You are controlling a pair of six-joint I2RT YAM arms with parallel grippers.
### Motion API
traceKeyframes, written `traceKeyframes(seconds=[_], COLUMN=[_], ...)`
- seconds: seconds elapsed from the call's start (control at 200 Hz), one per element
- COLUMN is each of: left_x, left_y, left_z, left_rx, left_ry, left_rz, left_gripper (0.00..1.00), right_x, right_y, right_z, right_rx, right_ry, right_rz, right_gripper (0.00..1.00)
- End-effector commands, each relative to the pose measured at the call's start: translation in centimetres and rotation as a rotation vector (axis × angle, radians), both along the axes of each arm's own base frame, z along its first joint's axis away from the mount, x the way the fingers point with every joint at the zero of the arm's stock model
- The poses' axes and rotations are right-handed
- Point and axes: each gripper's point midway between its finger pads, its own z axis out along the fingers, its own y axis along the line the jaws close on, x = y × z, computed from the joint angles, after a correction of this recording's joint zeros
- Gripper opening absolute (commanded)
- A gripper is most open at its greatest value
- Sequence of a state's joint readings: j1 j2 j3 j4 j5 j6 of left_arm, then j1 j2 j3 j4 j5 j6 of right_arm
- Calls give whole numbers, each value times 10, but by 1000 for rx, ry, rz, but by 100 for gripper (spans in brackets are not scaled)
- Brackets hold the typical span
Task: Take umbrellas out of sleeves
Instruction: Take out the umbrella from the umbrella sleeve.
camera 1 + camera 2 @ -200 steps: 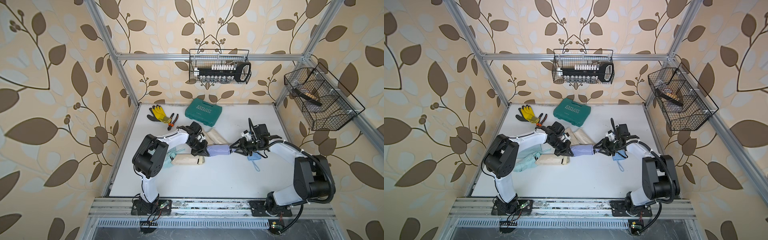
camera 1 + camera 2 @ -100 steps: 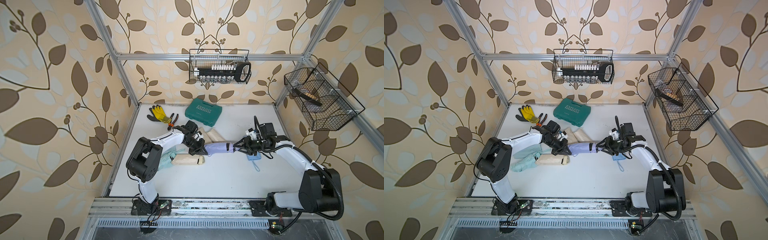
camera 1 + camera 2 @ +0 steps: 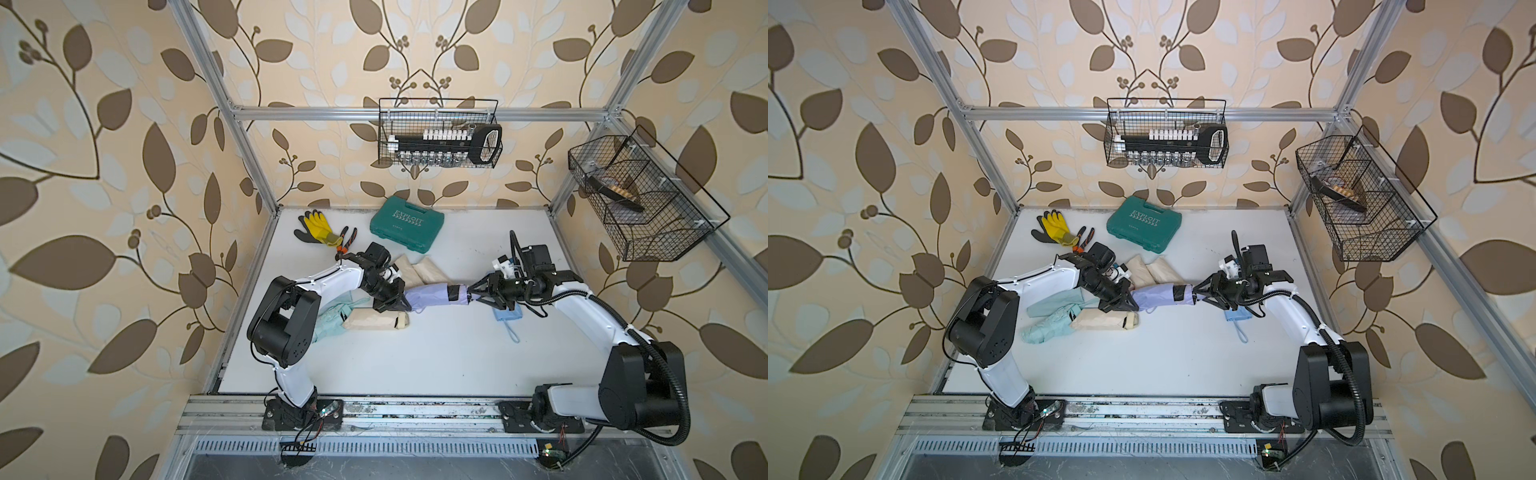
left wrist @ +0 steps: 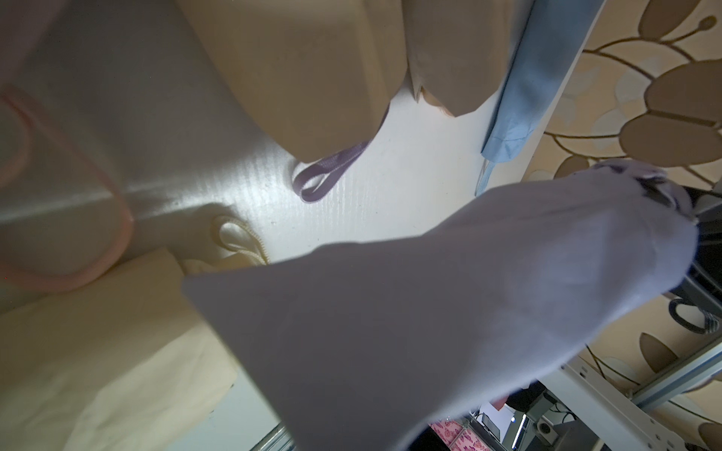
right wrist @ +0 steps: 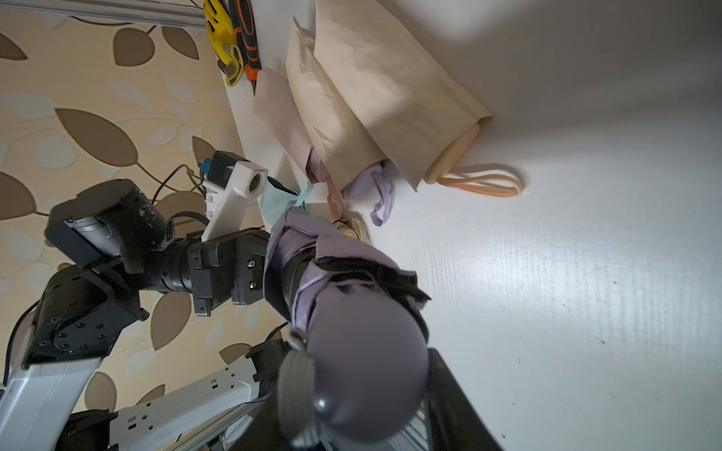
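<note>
2 grippers hold 1 lilac umbrella [image 3: 462, 293] over the table [image 3: 436, 357]. The left gripper [image 3: 406, 306] is pinched tight on its lilac sleeve [image 3: 426, 296], and the right gripper [image 3: 473, 293] is clamped narrowly on the handle end. Only the right wrist view shows the round handle knob [image 5: 367, 371] (top views hide it). 1 blue sleeve [image 3: 508, 314] lies just beside the right gripper.

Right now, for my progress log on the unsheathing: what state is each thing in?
lilac umbrella, partly drawn out of its sleeve
lilac sleeve, covering the umbrella's far end
right gripper, fingers shut on the lilac umbrella's handle
left gripper, fingers shut on the lilac sleeve
green case, closed
cream umbrella, sleeved, handle poking out
</note>
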State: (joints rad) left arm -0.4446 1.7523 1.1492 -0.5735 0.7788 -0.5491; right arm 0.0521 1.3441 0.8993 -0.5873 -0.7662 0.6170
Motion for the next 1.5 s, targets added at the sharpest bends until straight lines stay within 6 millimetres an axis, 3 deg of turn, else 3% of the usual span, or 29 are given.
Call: traceKeyframes(seconds=[0.0, 0.885, 1.494], left_x=[-2, -4, -5], left_y=[7, 16, 25], left_z=[15, 19, 19], left_rx=[-22, -16, -14], left_ry=[-28, -41, -46], left_rz=[1, 6, 25], left_gripper=[0, 0, 0], right_x=[7, 0, -7], right_y=[4, 4, 4], right_z=[31, 54, 55], right_rx=[44, 44, 37], right_ry=[-83, -119, -116], right_rz=[15, 20, 24], right_gripper=[20, 19, 18])
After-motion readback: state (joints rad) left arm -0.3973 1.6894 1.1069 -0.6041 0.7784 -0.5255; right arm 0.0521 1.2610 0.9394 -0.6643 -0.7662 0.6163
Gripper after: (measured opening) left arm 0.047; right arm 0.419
